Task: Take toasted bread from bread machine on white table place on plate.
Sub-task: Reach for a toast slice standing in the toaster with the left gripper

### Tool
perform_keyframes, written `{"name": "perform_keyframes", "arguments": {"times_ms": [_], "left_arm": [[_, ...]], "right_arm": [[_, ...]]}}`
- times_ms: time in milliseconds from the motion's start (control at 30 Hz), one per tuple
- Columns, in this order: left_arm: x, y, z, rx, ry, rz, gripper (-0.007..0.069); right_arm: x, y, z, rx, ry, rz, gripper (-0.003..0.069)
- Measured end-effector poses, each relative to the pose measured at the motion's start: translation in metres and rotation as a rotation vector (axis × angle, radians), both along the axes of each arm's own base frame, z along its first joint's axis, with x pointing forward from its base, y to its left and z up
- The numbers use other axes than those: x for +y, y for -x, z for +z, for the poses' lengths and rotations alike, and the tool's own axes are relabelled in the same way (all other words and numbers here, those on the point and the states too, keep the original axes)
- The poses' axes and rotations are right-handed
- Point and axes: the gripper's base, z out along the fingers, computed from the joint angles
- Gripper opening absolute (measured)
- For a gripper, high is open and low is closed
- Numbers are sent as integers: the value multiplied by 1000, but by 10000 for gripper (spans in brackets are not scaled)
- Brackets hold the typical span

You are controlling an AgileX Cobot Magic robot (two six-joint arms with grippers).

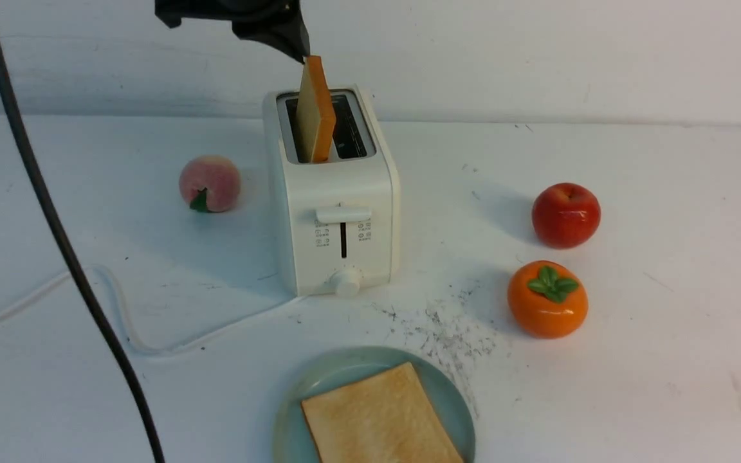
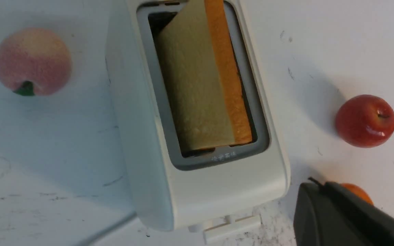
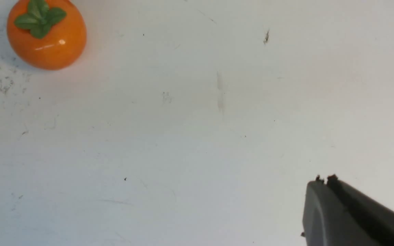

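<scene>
With one slice (image 1: 380,418) laid on the plate in front of the toaster (image 1: 341,225), the second (image 1: 316,116), tilted in its slot, seemingly must be gripped next by the closed, empty left hand (image 2: 320,184), once opened.

Near the upper middle of the front view, the toaster (image 1: 338,225) is creamy white, with a grey surround and black slots on top and rows of small dark printed marks on its face. The toast slice (image 1: 317,116) above it has a pale tan face and an orange-brown crust. At the lower middle, a teal-green plate (image 1: 293,411) sits under golden toast (image 1: 380,418) mottled with browner patches. The peach (image 1: 210,182), upper left, blends pink into yellowish cream, with a green leaf. Right of centre, the apple (image 1: 566,215) is glossy red and the persimmon (image 1: 547,299) bright orange with green leaves. The table (image 1: 666,321) is white, speckled dark near the centre.
</scene>
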Motion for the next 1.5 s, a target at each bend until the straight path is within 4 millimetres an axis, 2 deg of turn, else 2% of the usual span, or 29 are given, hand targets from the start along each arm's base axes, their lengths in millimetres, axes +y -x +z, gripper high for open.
{"name": "perform_keyframes", "arguments": {"times_ms": [167, 300, 467, 600, 633, 667, 767, 1033, 1500], "left_arm": [[-31, 2, -17, 29, -33, -31, -11], [-31, -6, -28, 12, -116, -1, 29], [-27, -24, -49, 6, -226, 78, 178], [-28, -32, -63, 22, -256, 97, 337], [-28, -32, -63, 23, -256, 96, 343], [-29, -33, -66, 28, -258, 98, 391], [-30, -35, -69, 32, -263, 98, 433], [-36, -46, -77, -31, -248, 86, 440], [-39, -70, -105, -116, -357, 92, 346]], "right_arm": [[2, -1, -5, 4, -25, 7, -8], [3, -2, -10, 8, -29, 11, -5], [4, -4, -12, -5, -35, 16, -1], [4, -5, -11, -15, -36, 19, 2], [4, -5, -11, -15, -36, 19, 1], [4, -5, -11, -16, -36, 19, 3], [4, -5, -11, -17, -37, 19, 6], [4, -5, -11, -19, -37, 19, 12], [4, -5, -11, -19, -37, 19, 22]]}}
